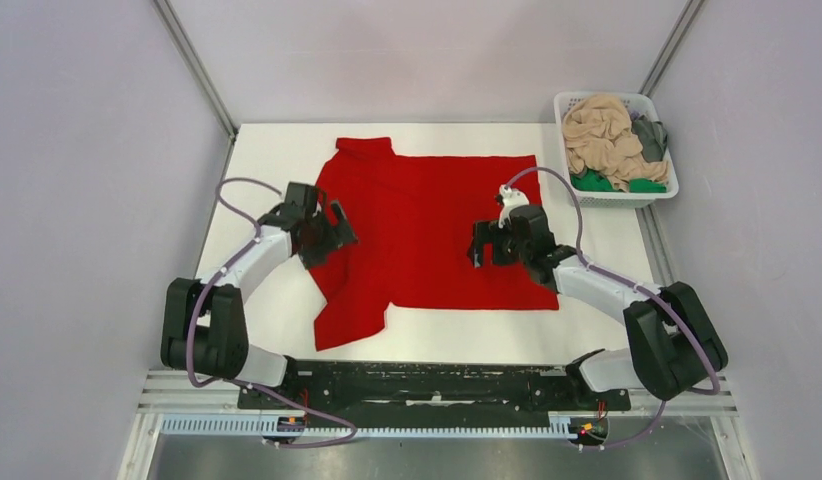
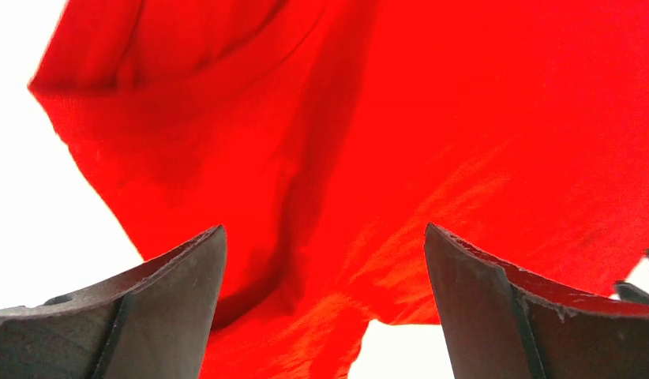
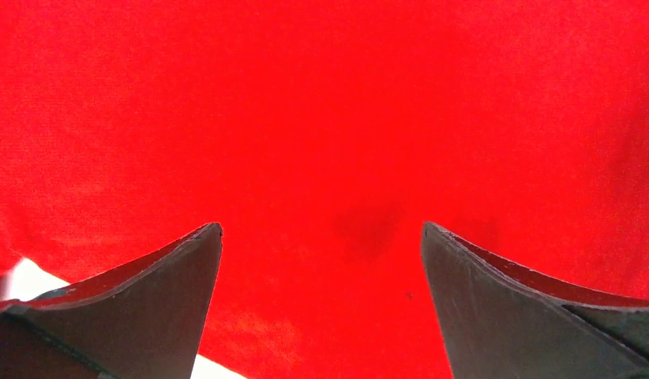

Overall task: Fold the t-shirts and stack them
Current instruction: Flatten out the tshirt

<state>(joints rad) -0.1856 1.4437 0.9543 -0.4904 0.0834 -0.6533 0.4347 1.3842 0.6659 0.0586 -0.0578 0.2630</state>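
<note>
A bright red t-shirt (image 1: 427,225) lies spread on the white table, collar toward the left, one sleeve hanging toward the near edge. My left gripper (image 1: 337,228) is open and empty above the shirt's left edge near the sleeve; its view shows wrinkled red cloth (image 2: 345,158) between the fingers (image 2: 171,300). My right gripper (image 1: 484,247) is open and empty above the shirt's right part; its view is filled with flat red cloth (image 3: 321,118). Peach-beige (image 1: 599,132), dark grey (image 1: 651,136) and green (image 1: 593,182) shirts lie bunched in the basket.
A white slotted plastic basket (image 1: 647,197) stands at the back right corner of the table. The white table (image 1: 277,160) shows bare around the red shirt. Grey walls close in the left, back and right.
</note>
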